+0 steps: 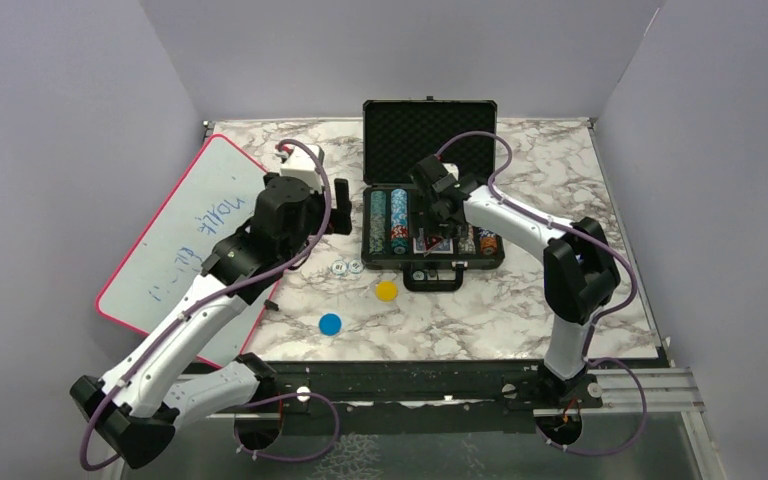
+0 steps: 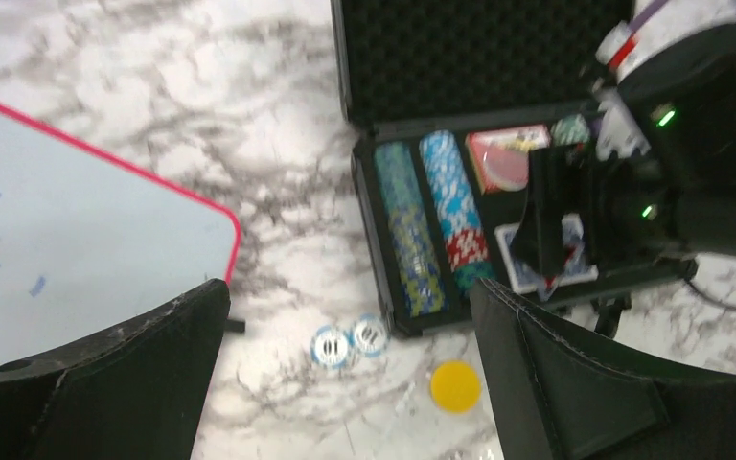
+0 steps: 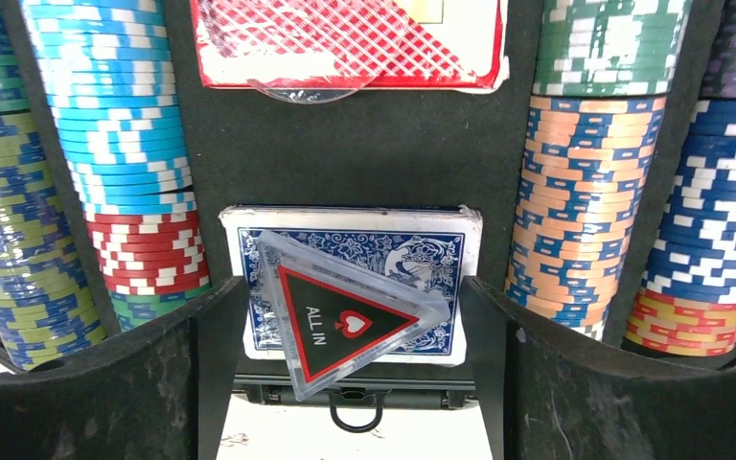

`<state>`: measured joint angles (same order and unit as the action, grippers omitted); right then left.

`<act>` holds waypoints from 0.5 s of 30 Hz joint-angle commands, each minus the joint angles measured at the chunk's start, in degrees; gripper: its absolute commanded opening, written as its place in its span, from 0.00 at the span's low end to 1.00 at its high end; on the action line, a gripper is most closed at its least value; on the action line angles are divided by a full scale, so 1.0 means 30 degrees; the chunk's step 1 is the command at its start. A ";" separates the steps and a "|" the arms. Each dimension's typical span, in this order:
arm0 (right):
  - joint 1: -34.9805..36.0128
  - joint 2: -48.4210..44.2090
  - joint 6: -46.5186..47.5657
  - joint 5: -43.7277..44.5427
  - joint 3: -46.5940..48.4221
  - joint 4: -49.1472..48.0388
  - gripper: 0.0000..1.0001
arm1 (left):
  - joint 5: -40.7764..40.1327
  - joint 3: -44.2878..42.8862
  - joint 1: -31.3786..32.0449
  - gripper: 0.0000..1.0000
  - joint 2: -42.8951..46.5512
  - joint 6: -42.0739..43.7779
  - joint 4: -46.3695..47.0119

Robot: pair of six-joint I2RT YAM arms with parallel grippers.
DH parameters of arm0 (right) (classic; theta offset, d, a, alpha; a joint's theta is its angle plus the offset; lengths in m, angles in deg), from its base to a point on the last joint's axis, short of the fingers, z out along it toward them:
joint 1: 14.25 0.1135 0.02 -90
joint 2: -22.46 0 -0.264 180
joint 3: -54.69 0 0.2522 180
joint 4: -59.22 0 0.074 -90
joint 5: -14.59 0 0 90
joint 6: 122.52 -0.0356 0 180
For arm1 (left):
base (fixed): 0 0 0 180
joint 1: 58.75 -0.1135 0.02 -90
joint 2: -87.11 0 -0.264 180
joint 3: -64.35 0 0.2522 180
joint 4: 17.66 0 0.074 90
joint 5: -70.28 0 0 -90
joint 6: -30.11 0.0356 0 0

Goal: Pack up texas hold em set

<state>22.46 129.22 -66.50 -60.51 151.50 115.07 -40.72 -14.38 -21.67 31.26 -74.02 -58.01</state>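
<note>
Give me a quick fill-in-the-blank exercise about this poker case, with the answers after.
1. The clear triangle lying on the blue deck reads ____.
2. The other deck in the briefcase is ____.
3. The loose disc nearest the arm bases is ____.
Answers: ALL IN; red; blue.

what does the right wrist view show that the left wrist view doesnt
Only right wrist: a clear triangular ALL IN marker lying on the blue deck, plus orange and dark blue chip rows. Only left wrist: the whiteboard, a yellow disc and two small buttons on the table. Both: the blue deck, red deck and light blue chip row.
</note>
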 commanded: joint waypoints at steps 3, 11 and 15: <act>-0.0107 -0.0999 -0.0201 0.0055 0.0597 0.0051 0.87 | 0.2657 0.2337 -0.0083 0.99 -0.0857 -0.3792 -0.3435; -0.0093 -0.4679 -0.0933 -0.0687 -0.1962 -0.0706 0.87 | 0.6553 0.6362 -0.0085 0.95 -0.1550 -0.8057 -0.4859; -0.0107 -0.6071 -0.1411 -0.1047 -0.3575 -0.0835 0.87 | 0.6254 0.7743 -0.0084 0.95 -0.2243 -0.8964 -0.5387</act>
<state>22.39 114.11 -68.53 -61.69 144.92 113.69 -24.91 5.73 -21.67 25.90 -94.78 -71.04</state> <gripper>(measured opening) 0.868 0.953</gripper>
